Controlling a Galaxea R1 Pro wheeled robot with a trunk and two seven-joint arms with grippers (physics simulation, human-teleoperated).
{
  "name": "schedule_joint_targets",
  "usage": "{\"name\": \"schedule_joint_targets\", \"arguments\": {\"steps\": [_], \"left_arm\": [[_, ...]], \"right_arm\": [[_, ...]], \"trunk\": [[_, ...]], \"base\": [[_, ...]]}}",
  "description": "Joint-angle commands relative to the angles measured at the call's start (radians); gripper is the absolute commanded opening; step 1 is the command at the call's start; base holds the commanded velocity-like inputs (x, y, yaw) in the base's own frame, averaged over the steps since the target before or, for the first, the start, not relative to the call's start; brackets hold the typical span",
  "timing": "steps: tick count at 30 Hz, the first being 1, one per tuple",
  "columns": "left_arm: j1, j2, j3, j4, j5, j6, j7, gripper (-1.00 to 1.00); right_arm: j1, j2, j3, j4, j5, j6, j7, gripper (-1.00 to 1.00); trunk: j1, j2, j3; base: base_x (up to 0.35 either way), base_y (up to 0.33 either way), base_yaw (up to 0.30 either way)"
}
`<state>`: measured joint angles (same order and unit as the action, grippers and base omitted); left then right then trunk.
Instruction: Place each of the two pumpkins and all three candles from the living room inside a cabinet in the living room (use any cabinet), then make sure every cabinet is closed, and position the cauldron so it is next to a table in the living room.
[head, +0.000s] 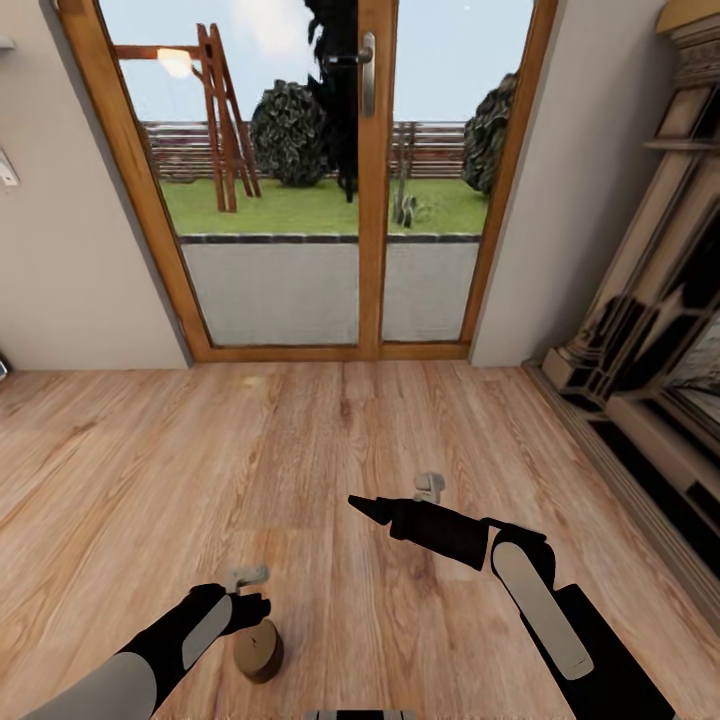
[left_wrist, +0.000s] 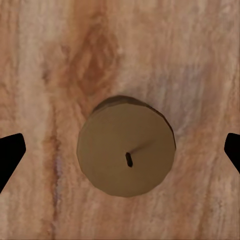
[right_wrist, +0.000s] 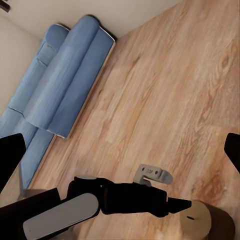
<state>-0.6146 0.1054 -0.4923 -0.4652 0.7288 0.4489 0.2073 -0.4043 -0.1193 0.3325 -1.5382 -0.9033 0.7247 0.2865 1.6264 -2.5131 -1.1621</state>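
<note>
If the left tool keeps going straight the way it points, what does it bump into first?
Most likely the candle standing on the wooden floor. It sits centred between the left tool's open fingers, straight ahead, though the gap is unclear.

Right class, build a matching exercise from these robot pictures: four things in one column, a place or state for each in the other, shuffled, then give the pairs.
Things:
1. stubby grey-beige cylinder candle
2. left claw
3. long blue fabric sofa
4. wooden-framed glass door

Places or states:
A. against the pale wall
B. upright on the wooden plank floor
C. ahead, with the garden lawn behind it
D. open, above the candle

Pairs: 1-B, 2-D, 3-A, 4-C
</note>
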Motion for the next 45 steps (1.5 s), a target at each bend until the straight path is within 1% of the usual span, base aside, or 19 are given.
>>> {"name": "schedule_joint_targets", "arguments": {"steps": [1,11,30,40,45], "left_arm": [[-0.001,0.001,-0.008,-0.003,0.011,0.002,0.009,1.0],[-0.001,0.0,-0.009,-0.002,0.009,-0.009,0.009,1.0],[-0.001,-0.002,-0.009,-0.003,0.009,-0.01,0.009,1.0],[-0.001,-0.003,-0.009,-0.002,0.004,-0.01,0.009,1.0],[-0.001,-0.003,-0.01,-0.002,0.002,-0.01,0.009,1.0]], "right_arm": [[-0.001,-0.001,0.0,0.0,0.0,0.003,0.002,1.0],[-0.001,-0.003,0.0,-0.003,0.002,-0.001,0.002,1.0],[-0.001,-0.003,-0.001,-0.001,0.003,-0.002,0.003,1.0],[-0.001,-0.003,-0.001,0.0,0.003,-0.002,0.003,1.0],[-0.001,-0.003,-0.001,0.0,0.003,-0.002,0.003,1.0]], "trunk": [[0.0,-0.001,-0.005],[0.005,-0.003,-0.044],[0.013,-0.007,-0.117],[0.013,-0.007,-0.117],[0.013,-0.007,-0.117]], "base": [[0.0,0.0,0.0],[0.0,0.0,0.0],[0.0,0.0,0.0],[0.004,0.0,0.0],[0.17,0.0,0.0]]}}
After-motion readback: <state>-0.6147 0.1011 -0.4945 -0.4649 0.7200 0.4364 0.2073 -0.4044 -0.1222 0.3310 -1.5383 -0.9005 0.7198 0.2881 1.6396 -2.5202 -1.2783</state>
